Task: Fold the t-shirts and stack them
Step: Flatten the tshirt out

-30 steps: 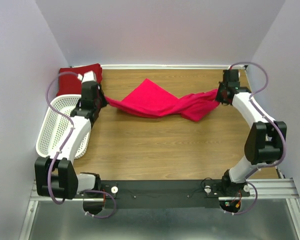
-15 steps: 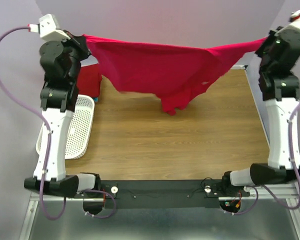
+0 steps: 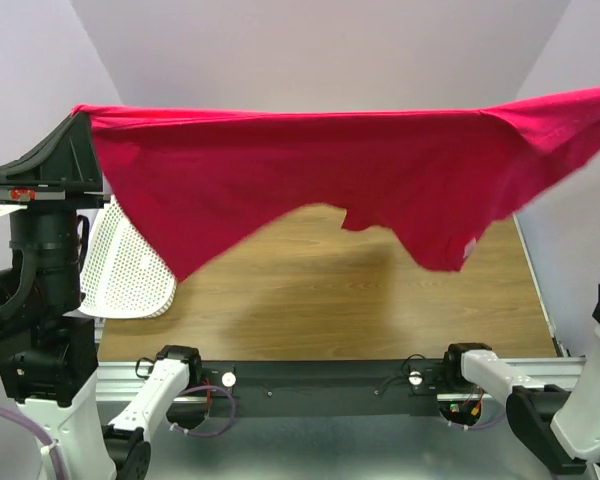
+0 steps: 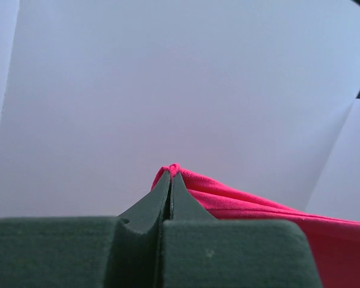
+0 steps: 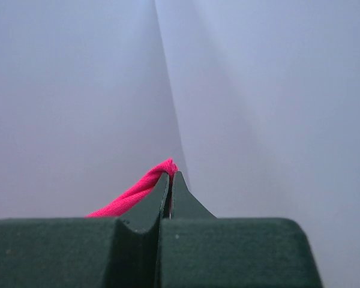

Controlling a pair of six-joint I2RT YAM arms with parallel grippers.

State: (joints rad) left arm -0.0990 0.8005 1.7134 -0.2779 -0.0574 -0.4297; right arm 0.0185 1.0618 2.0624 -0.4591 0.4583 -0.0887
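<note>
A bright crimson-pink t-shirt (image 3: 310, 170) hangs stretched wide and high above the table, filling the upper half of the top view. Its lower edge droops unevenly, lowest at the left and centre-right. My left gripper (image 3: 83, 113) is shut on the shirt's top left corner. In the left wrist view the closed jaw tips (image 4: 171, 175) pinch a fold of pink fabric (image 4: 258, 210). My right gripper (image 5: 171, 175) is shut on the shirt's other end (image 5: 132, 195). It lies beyond the right edge of the top view.
A white perforated basket (image 3: 130, 265) lies at the table's left side, partly behind the left arm. The wooden table (image 3: 330, 300) shows below the hanging shirt. The right arm's lower links (image 3: 590, 420) stand at the near right corner. Walls close in on three sides.
Both arms have lifted the pink t-shirt off the table and raised it high, pulling it out wide. It now hangs spread between them.
</note>
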